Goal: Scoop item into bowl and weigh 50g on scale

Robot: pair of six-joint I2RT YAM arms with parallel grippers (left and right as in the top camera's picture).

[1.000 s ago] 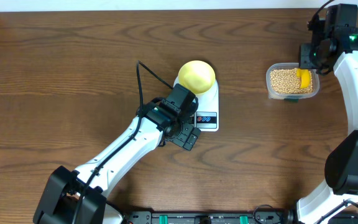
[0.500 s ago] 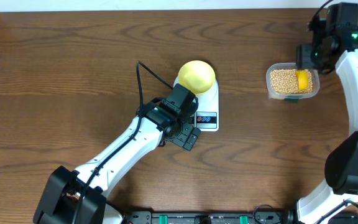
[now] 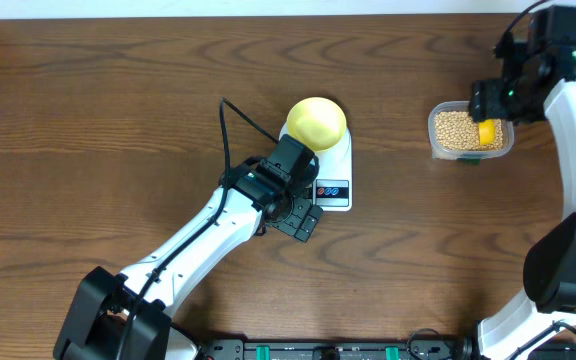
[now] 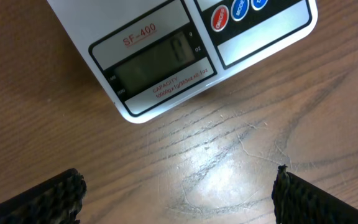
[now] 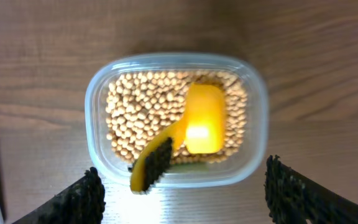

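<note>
The pale yellow bowl sits on the far end of the white scale, whose grey display faces the left wrist camera. My left gripper hovers open over bare wood just in front of the scale. The beige beans fill a clear plastic tub at the right. A yellow scoop lies on the beans, its black-gripped handle sticking up above the tub. My right gripper stands open above the tub, its fingers well clear of the handle.
The scale has red and blue buttons beside its display. A black cable runs from the left arm across the wood. The table's far edge lies along the top.
My right gripper has opened and let go of the scoop, which now lies in the tub. It has shifted slightly over the tub. The left arm has not moved.
</note>
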